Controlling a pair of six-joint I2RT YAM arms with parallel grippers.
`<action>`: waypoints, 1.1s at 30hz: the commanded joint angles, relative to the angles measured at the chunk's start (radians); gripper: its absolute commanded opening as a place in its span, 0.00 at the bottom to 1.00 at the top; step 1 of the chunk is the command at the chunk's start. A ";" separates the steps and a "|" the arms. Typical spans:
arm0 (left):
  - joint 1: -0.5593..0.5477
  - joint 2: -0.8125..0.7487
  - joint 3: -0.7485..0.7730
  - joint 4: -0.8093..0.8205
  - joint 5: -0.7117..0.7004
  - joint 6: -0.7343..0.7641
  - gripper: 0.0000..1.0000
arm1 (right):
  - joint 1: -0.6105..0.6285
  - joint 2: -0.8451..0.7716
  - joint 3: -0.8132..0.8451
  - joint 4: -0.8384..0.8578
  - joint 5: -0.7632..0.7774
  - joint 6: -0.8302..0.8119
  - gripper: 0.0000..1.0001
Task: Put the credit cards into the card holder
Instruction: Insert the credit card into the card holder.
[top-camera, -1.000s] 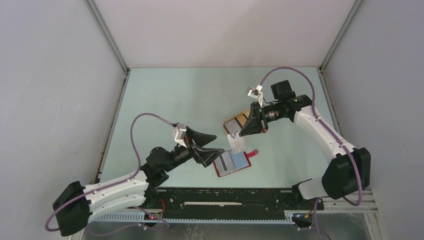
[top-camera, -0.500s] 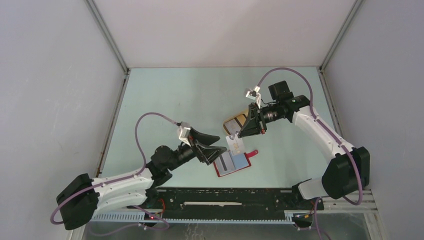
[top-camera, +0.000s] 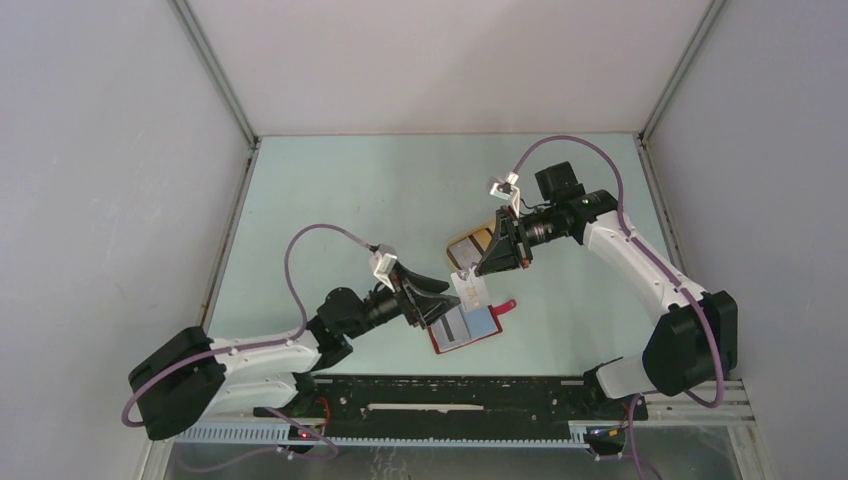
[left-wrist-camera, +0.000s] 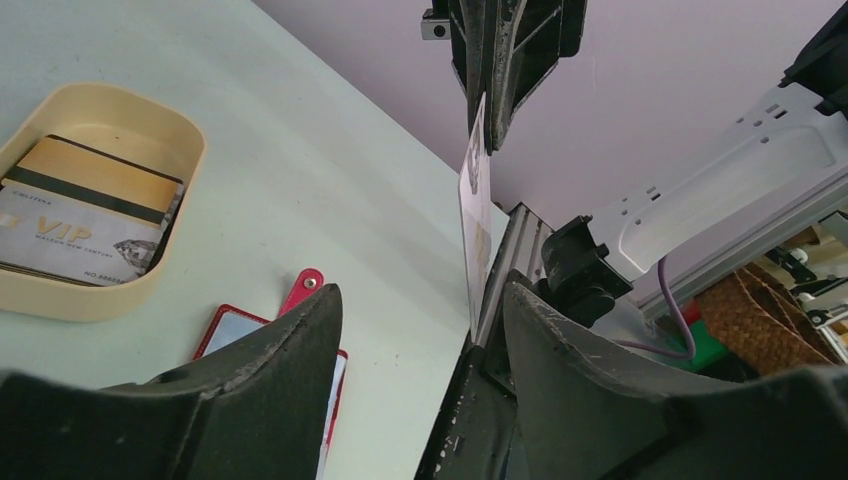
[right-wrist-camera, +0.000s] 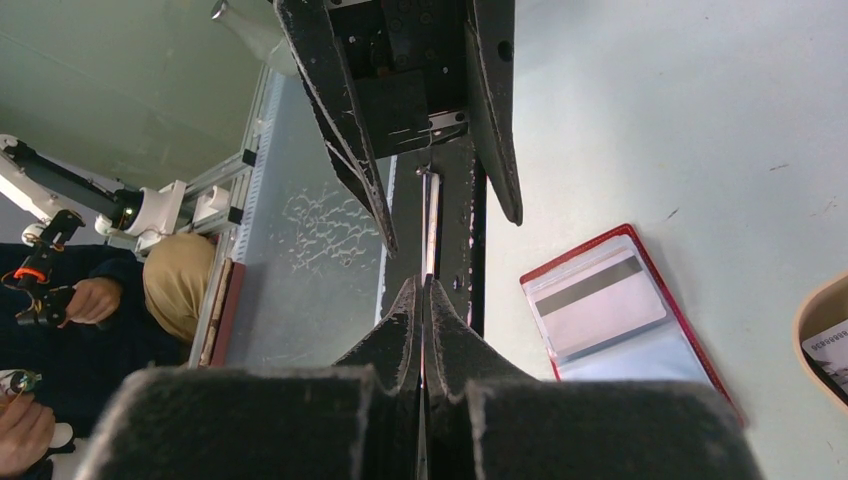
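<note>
My right gripper (top-camera: 480, 268) is shut on a whitish credit card (top-camera: 470, 290) and holds it on edge above the table; it shows edge-on in the right wrist view (right-wrist-camera: 430, 215). My left gripper (top-camera: 446, 293) is open, and the card's free end (left-wrist-camera: 472, 230) stands between its fingers (left-wrist-camera: 560, 350) without touching them. The red card holder (top-camera: 466, 328) lies open on the table below, with a dark-striped card (right-wrist-camera: 597, 302) in its clear pocket. More cards (left-wrist-camera: 80, 220) lie in the beige tray (left-wrist-camera: 185, 160).
The beige tray (top-camera: 467, 243) sits just behind the card holder, under the right arm. The black rail (top-camera: 440, 395) runs along the table's near edge. Grey walls enclose the table on three sides.
My left arm has moved down and slightly right, bringing its open fingers around the card's free end. My right gripper has shifted slightly left and still holds the card.
</note>
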 joint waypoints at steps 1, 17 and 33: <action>0.004 0.029 0.062 0.087 0.034 -0.030 0.64 | 0.009 0.006 0.002 0.008 -0.022 -0.020 0.00; 0.005 0.134 0.071 0.273 0.054 -0.119 0.54 | 0.016 0.013 0.002 0.004 -0.010 -0.029 0.00; 0.037 0.157 0.100 0.260 0.087 -0.137 0.24 | 0.034 0.021 0.003 0.001 0.016 -0.038 0.00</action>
